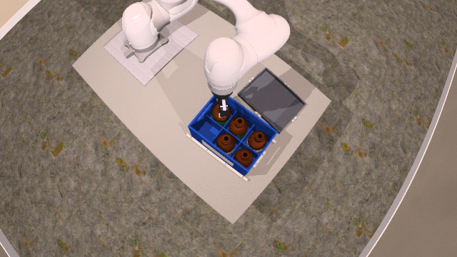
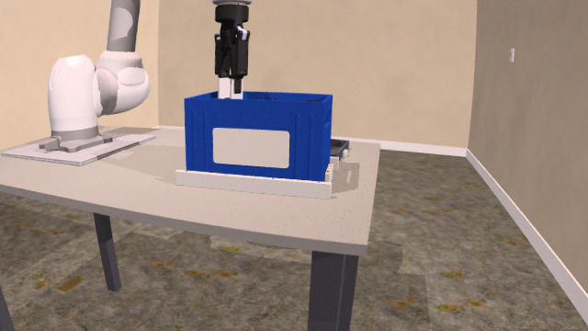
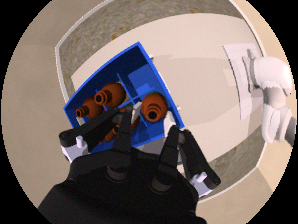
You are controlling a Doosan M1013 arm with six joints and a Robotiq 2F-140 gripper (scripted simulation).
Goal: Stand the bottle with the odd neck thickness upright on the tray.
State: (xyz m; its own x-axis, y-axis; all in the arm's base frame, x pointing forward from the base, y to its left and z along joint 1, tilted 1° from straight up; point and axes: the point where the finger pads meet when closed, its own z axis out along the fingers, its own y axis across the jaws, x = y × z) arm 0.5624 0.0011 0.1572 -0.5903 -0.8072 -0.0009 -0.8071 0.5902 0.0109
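Note:
The blue crate [image 1: 264, 125] [image 2: 257, 115] [image 3: 160, 80] stands level on the table with five brown bottles upright in it. My gripper [image 1: 223, 113] [image 2: 231, 97] [image 3: 153, 112] points down, part open, its fingertips about at the crate's rim. The corner bottle [image 1: 215, 113] [image 3: 151, 101] is below it, its mouth between the fingertips in the wrist view, not gripped. The other bottles are a middle one [image 1: 238, 128], a far one [image 1: 257, 141] and two on the label side [image 1: 226, 144] [image 1: 243, 158]. The dark tray [image 1: 275, 103] [image 2: 339, 149] lies level and empty. Neck differences cannot be told.
One compartment [image 1: 207, 130] of the crate, beside the corner bottle, is empty. A white rail [image 1: 216, 157] [image 2: 253, 184] runs along the crate's label side. Small pale blocks edge the tray. The robot's base stands on a pale plate [image 1: 144, 76] at the table's other end.

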